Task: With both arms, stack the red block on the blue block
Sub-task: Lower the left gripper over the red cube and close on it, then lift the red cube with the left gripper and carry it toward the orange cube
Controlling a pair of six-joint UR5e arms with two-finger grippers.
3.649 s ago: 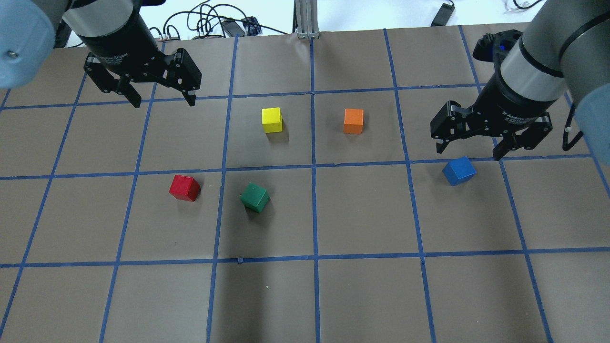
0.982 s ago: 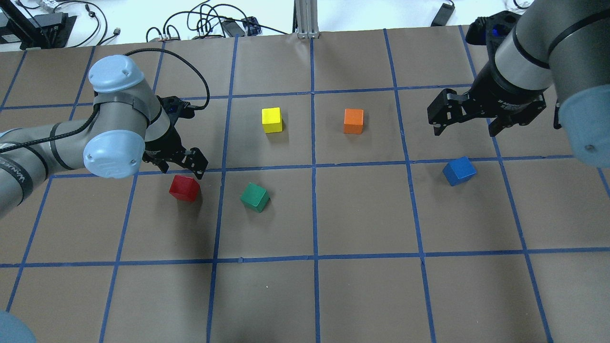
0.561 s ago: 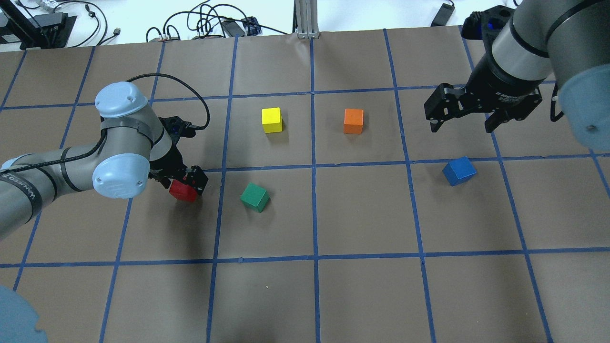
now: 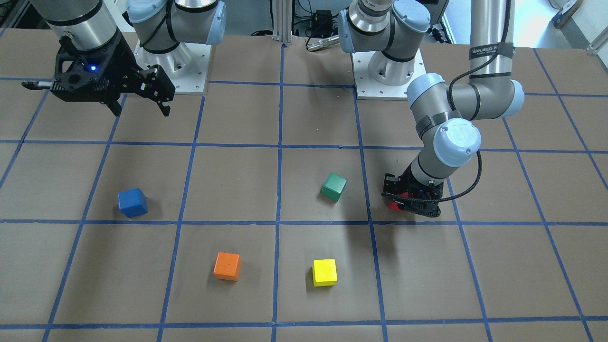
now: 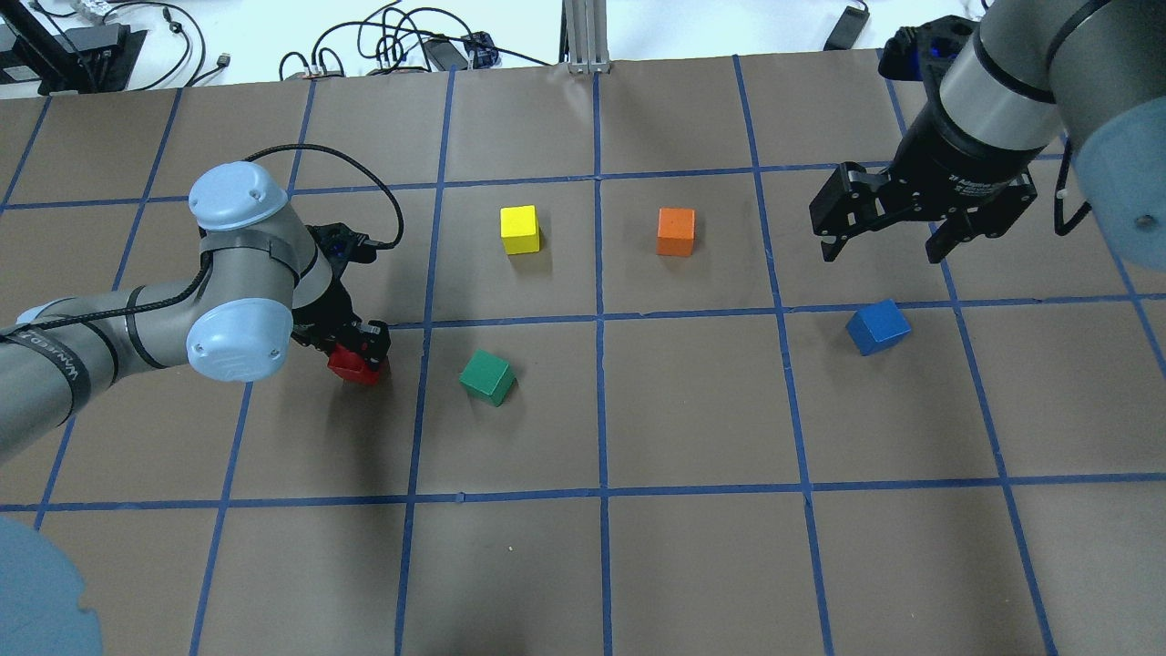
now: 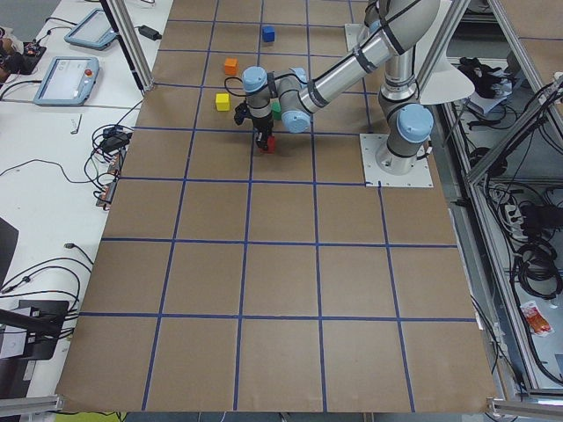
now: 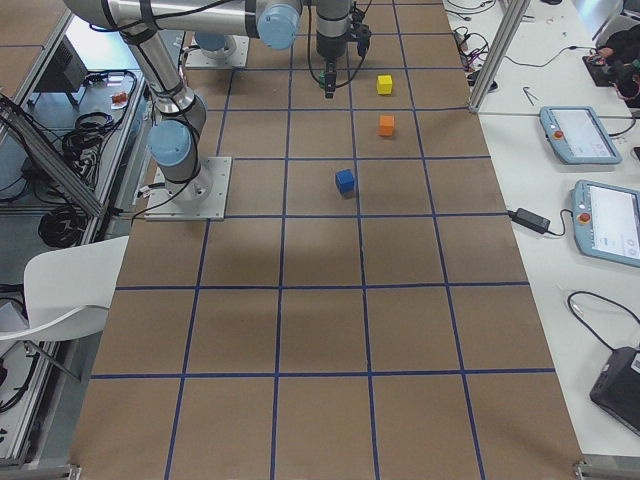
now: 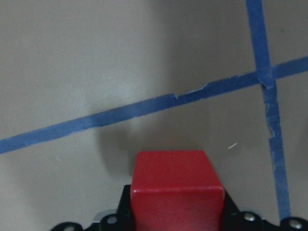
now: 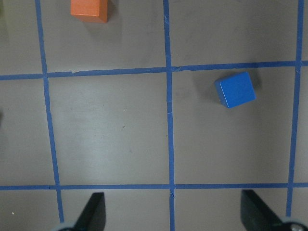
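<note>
The red block [image 5: 350, 365] sits left of centre, between the fingers of my left gripper [image 5: 357, 351], which is shut on it at table level. In the left wrist view the red block [image 8: 177, 192] fills the bottom middle, pinched by black finger parts. In the front view only a sliver of the red block [image 4: 394, 205] shows under the left gripper [image 4: 411, 205]. The blue block [image 5: 877, 326] lies alone at the right, also seen in the right wrist view [image 9: 235, 89]. My right gripper [image 5: 884, 248] hangs open and empty, above and beyond the blue block.
A green cube [image 5: 487, 377] lies just right of the red block. A yellow cube [image 5: 519, 229] and an orange cube [image 5: 675, 231] sit further back in the middle. Cables [image 5: 401, 41] lie beyond the table's far edge. The arm bases [image 4: 387, 71] stand at the robot's side.
My left arm came down from the far left onto the red block and its fingers closed around it. My right gripper rose and drew back from the blue block, still open.
</note>
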